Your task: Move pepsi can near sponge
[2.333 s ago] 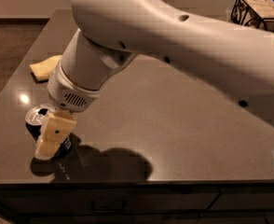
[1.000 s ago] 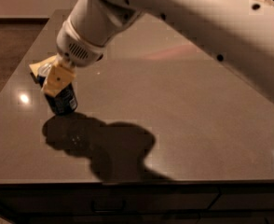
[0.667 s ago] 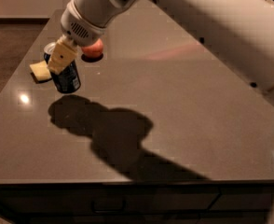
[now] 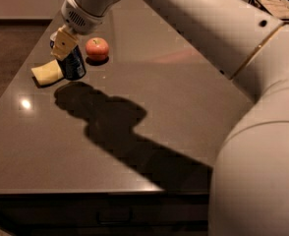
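Observation:
The pepsi can (image 4: 74, 65), dark blue, is held just above the dark table (image 4: 149, 107) at the far left. The pale yellow sponge (image 4: 47, 73) lies flat right beside it, on its left, touching or nearly so. My gripper (image 4: 63, 44) is at the can's top, its cream-coloured fingers (image 4: 64, 42) closed around the can's upper part. The can's silver top is hidden behind the fingers.
A round red-orange apple (image 4: 97, 48) sits just right of and behind the can. My large white arm (image 4: 223, 58) crosses the right side of the view. A wire basket (image 4: 277, 4) stands at the back right. The table's left edge runs close to the sponge.
My gripper has carried the can from the front-left of the table toward the far left. The can now hangs in my gripper beside the sponge, in front of the apple.

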You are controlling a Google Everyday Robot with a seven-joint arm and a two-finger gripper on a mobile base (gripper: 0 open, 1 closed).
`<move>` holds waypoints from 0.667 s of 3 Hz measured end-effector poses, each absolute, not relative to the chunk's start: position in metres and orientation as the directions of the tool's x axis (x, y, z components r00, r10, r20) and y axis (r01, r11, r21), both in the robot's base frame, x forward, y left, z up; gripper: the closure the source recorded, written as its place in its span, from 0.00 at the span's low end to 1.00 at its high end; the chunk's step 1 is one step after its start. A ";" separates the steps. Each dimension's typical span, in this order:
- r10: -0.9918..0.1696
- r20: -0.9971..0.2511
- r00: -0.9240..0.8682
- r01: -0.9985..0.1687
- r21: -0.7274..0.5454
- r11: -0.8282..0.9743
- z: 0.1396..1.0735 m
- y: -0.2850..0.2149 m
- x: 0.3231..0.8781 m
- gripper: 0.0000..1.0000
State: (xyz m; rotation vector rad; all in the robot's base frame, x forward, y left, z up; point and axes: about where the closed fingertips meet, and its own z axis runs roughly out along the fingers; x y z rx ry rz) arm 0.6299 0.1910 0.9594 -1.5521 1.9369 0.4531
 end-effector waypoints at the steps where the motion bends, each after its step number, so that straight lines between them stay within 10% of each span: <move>1: -0.767 -0.624 -0.149 -0.954 -0.112 0.277 0.943 0.194 0.641 1.00; 2: -0.761 -0.626 -0.172 -0.955 -0.084 0.284 0.927 0.199 0.638 0.81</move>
